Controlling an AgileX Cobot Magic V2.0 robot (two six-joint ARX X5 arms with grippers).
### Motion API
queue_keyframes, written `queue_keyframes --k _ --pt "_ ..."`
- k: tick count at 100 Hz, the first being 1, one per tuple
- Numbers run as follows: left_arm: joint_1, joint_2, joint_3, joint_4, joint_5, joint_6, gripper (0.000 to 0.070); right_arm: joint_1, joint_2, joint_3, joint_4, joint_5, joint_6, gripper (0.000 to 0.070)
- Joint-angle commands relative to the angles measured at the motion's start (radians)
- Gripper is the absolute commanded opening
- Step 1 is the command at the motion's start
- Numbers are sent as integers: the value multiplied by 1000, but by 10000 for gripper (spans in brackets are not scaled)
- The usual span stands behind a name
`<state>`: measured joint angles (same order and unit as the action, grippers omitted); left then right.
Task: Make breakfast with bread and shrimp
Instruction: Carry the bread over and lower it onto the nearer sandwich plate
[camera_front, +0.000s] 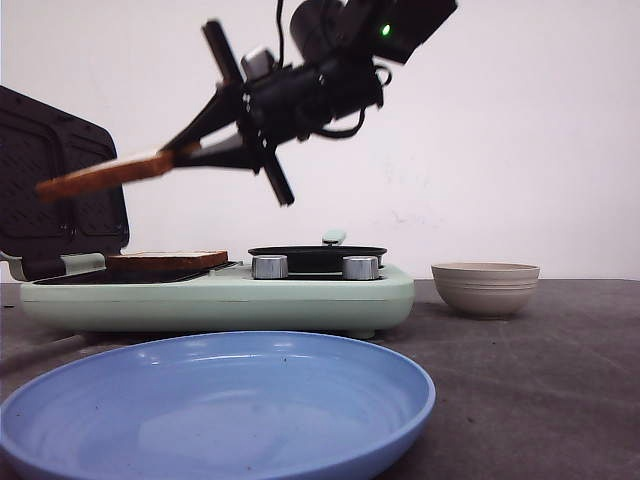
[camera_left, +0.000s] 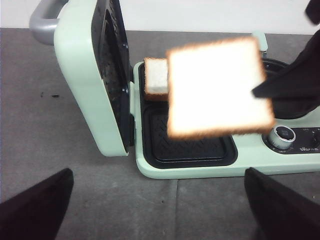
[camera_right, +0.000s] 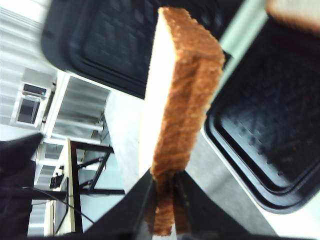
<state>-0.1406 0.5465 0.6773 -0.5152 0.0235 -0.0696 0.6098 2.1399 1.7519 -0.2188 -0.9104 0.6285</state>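
Right gripper (camera_front: 185, 152) jaws pinched on crust edge of golden-crusted white bread slice (camera_front: 105, 173), held flat above mint-green sandwich maker's (camera_front: 220, 290) dark grill plate (camera_left: 187, 142), likely for placement; second slice (camera_left: 156, 77) already there; left gripper (camera_left: 160, 200) jaws wide, empty

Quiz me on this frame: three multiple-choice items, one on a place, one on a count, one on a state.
1. Where is the lifted bread slice?
A. In the blue plate
B. In the air over the open grill
C. In the bowl

2. How many bread slices show?
A. One
B. Two
C. Three

3. The sandwich maker's lid is:
A. Raised
B. Shut
C. Missing

Answers: 1 B, the right gripper pinches its edge above the grill plate. 2 B, a second slice lies on the grill. 3 A, it stands upright.
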Motion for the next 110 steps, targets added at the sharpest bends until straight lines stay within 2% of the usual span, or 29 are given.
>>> queue_keyframes --k 1,86,90,101,110 --pt "-2 1 3 13 -5 5 700 10 38 28 3 -1 -11 0" --pt "-2 1 3 13 -5 5 700 48 92 28 3 159 -12 3" --pt "-2 1 3 13 -5 5 700 48 92 28 3 160 -12 39" --pt "-2 1 3 13 -5 5 700 48 92 28 1 187 -12 239" --pt "-2 1 3 13 -5 5 700 49 92 28 1 208 -12 295"
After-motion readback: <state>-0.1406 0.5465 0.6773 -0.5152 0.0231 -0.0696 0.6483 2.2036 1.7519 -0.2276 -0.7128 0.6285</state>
